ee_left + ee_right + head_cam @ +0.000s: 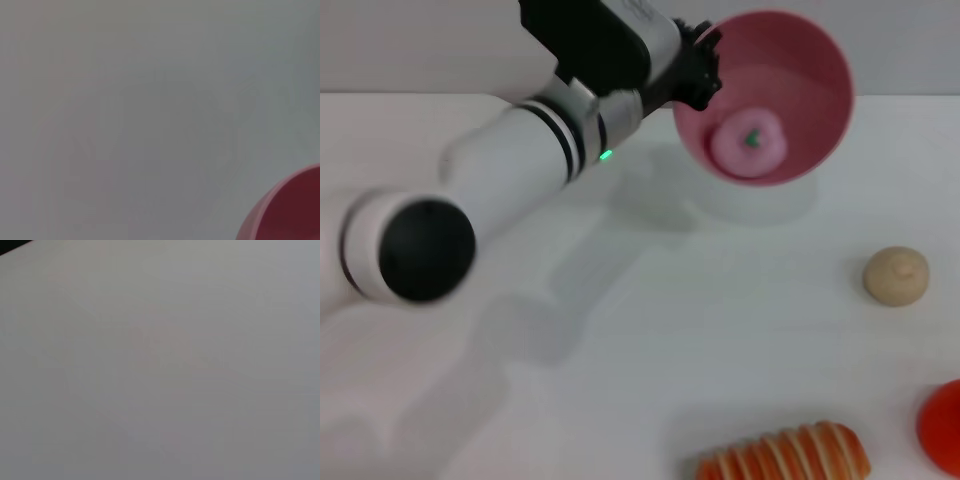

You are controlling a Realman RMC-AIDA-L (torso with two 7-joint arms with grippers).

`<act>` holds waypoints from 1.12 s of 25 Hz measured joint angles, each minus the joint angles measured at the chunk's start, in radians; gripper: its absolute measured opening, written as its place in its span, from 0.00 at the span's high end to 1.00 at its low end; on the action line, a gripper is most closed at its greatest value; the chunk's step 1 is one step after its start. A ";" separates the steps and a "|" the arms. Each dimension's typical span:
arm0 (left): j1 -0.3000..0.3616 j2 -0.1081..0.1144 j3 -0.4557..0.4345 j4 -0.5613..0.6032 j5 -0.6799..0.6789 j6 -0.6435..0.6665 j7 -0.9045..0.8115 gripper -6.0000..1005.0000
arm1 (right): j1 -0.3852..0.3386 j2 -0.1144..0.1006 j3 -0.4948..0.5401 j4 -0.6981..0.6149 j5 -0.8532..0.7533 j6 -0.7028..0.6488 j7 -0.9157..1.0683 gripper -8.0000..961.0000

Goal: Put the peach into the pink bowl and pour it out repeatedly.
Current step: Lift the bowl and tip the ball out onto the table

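Note:
The pink bowl [790, 70] is lifted off the white table and tipped with its mouth toward me. My left gripper [698, 72] is shut on the bowl's left rim. The peach [748, 143], pale pink with a small green mark, lies against the bowl's lower inside wall. A curved piece of the bowl's rim [287, 207] fills a corner of the left wrist view. The right gripper appears in no view; its wrist camera sees only a plain pale surface with a dark corner.
A beige ball [896, 276] rests on the table at the right. A striped orange-and-white loaf-shaped toy [785, 455] lies at the front edge. A red round object [942, 425] sits at the right edge. The left arm [510, 160] crosses the table's left half.

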 joint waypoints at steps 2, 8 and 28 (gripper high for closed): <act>0.004 0.000 0.062 -0.021 0.009 0.115 -0.004 0.95 | -0.001 0.000 0.044 0.048 0.011 -0.061 -0.032 0.43; 0.003 0.000 0.210 -0.095 0.080 0.394 -0.091 0.95 | 0.007 0.002 0.104 0.144 0.016 -0.173 -0.099 0.43; -0.014 -0.008 0.271 -0.373 0.476 0.883 -0.631 0.95 | 0.045 0.000 0.091 0.155 0.010 -0.197 -0.105 0.43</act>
